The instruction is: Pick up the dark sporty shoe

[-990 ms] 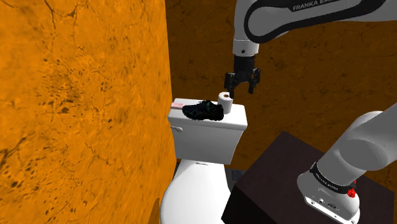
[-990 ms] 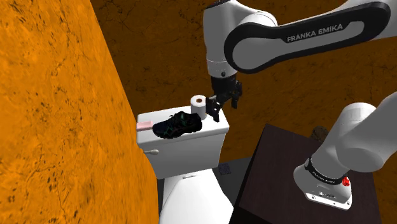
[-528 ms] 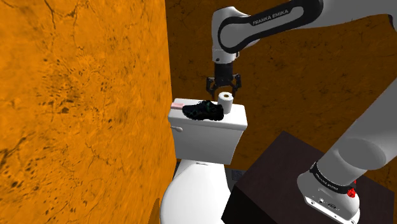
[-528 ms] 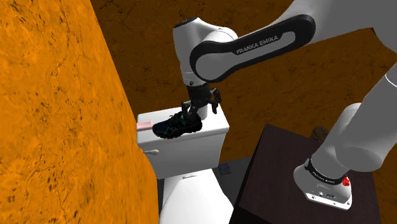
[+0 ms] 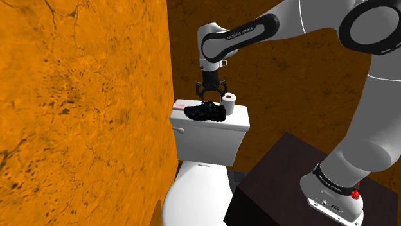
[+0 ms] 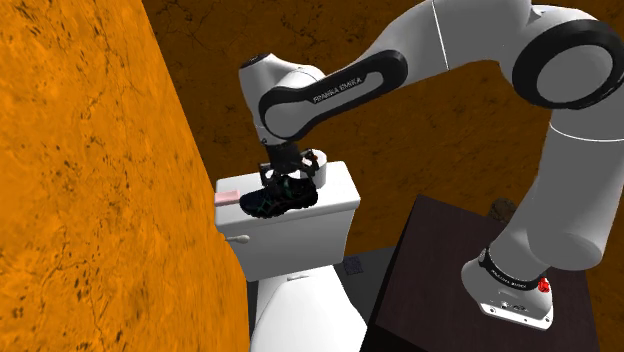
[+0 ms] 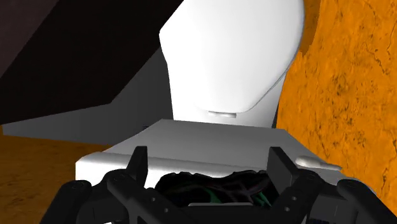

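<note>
While the gripper (image 5: 209,97) hangs with fingers spread apart just above the dark shoe (image 5: 205,112) on the toilet tank (image 5: 212,138), it should descend straight, straddling the shoe's middle before closing.

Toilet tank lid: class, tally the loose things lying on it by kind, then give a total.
Black shoe: 1
White paper roll: 1
Pink flat piece: 1
Total: 3
</note>
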### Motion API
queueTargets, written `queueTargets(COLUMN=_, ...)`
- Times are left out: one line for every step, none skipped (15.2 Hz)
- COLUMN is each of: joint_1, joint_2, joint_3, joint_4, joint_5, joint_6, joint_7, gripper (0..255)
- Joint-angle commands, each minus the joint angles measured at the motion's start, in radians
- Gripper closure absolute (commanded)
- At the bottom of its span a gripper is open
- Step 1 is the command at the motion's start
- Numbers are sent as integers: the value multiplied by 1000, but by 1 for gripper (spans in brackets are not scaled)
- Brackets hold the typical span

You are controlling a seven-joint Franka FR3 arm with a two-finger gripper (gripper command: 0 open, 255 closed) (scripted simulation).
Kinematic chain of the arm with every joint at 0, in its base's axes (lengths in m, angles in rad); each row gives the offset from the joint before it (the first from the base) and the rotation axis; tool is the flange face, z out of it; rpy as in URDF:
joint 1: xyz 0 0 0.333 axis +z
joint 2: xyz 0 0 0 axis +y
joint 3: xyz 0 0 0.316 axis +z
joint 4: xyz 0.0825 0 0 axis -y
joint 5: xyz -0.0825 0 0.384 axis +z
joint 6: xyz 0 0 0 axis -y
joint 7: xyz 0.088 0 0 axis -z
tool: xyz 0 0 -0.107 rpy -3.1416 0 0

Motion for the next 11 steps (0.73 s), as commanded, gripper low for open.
queueTargets(joint_1=7, joint_2=89, joint_3=-20, joint_4=91, joint_5=-20, joint_6=-13, joint_7=57, gripper=0)
queueTargets(joint_1=11, joint_2=129, joint_3=-30, joint_4=133, joint_5=-26, joint_6=-19, joint_7=83, gripper=0)
queueTargets(joint_1=15, joint_2=169, joint_3=-40, joint_4=175, joint_5=-32, joint_6=-26, joint_7=109, gripper=0)
queueTargets(joint_1=19, joint_2=209, joint_3=-51, joint_4=219, joint_5=-36, joint_6=-34, joint_7=133, gripper=0)
queueTargets(joint_1=23, joint_2=250, joint_3=-61, joint_4=265, joint_5=-40, joint_6=-43, joint_7=156, gripper=0)
queueTargets(joint_1=26, joint_2=290, joint_3=-72, joint_4=312, joint_5=-42, joint_6=-54, joint_7=179, gripper=0)
queueTargets(joint_1=29, joint_2=331, joint_3=-83, joint_4=361, joint_5=-44, joint_6=-65, joint_7=200, gripper=0)
queueTargets(joint_1=32, joint_2=373, joint_3=-94, joint_4=412, joint_5=-45, joint_6=-78, joint_7=221, gripper=0)
queueTargets(joint_1=34, joint_2=415, joint_3=-104, joint_4=465, joint_5=-45, joint_6=-92, joint_7=241, gripper=0)
queueTargets(joint_1=35, joint_2=437, joint_3=-110, joint_4=492, joint_5=-45, joint_6=-100, joint_7=251, gripper=0)
queueTargets(joint_1=35, joint_2=443, joint_3=-111, joint_4=488, joint_5=-46, joint_6=-90, joint_7=251, gripper=0)
